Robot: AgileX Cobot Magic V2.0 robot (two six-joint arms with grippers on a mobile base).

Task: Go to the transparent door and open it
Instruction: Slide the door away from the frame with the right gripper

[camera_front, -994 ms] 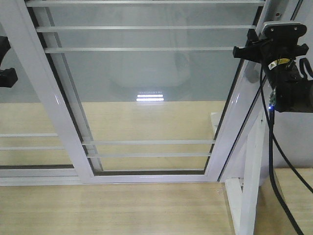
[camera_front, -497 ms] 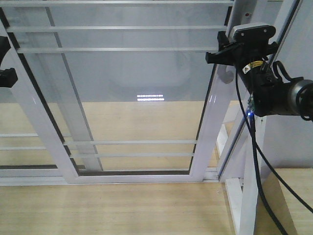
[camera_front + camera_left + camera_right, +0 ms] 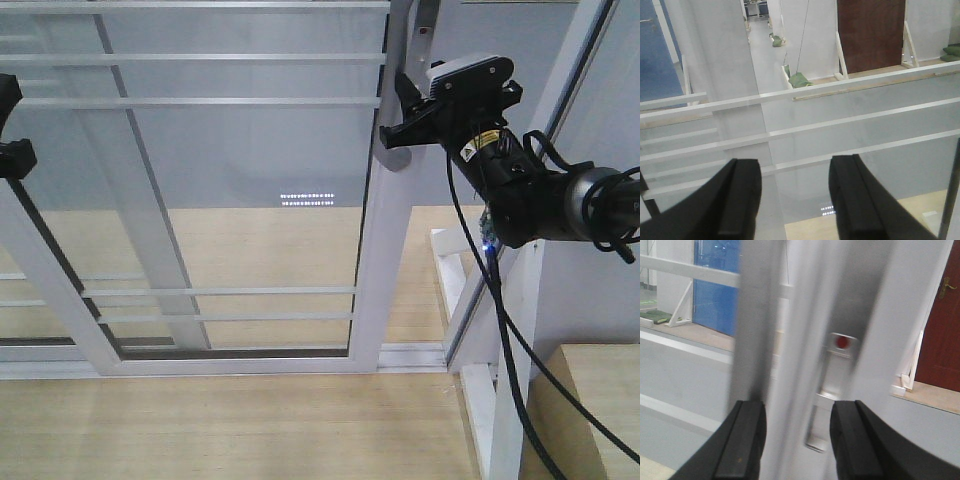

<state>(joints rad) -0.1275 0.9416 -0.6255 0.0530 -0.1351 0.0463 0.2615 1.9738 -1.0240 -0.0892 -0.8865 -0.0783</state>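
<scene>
Stile of transparent door (image 3: pixel 380 260) is straddled by wide-spread right gripper (image 3: pixel 796 407) (view blurred); left gripper (image 3: pixel 792 162) is held wide.

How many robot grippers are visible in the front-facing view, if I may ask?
2: the right gripper at the transparent door's stile, upper right; the left gripper at the left edge, partly cropped.

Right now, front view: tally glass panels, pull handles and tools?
Glass panels: 2 (transparent door, second panel behind it)
Pull handles: 1 (grey handle on the door's stile)
Tools: 2 (left tool, right tool)
Total: 5
</scene>
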